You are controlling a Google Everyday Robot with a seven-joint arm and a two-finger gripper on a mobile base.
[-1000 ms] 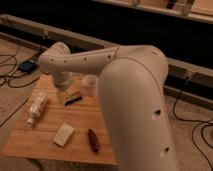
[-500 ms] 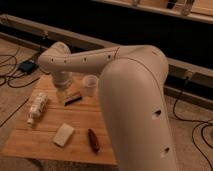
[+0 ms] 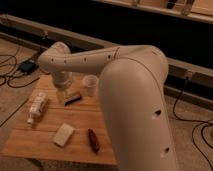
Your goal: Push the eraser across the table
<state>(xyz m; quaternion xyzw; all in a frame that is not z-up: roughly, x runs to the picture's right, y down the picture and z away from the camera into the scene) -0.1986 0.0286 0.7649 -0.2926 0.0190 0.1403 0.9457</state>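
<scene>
As the tool (image 3: pixel 63 93) hangs beside it, the eraser (image 3: pixel 74 98) lies flat, dark.

The big white arm (image 3: pixel 135 100) fills the right side and reaches out to the left. It bends at a round joint (image 3: pixel 55 57) and turns down. The gripper (image 3: pixel 64 94) hangs at its end, pointing down, left of the middle

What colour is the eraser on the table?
The eraser is dark with a tan face, beside the gripper; camera view.
</scene>
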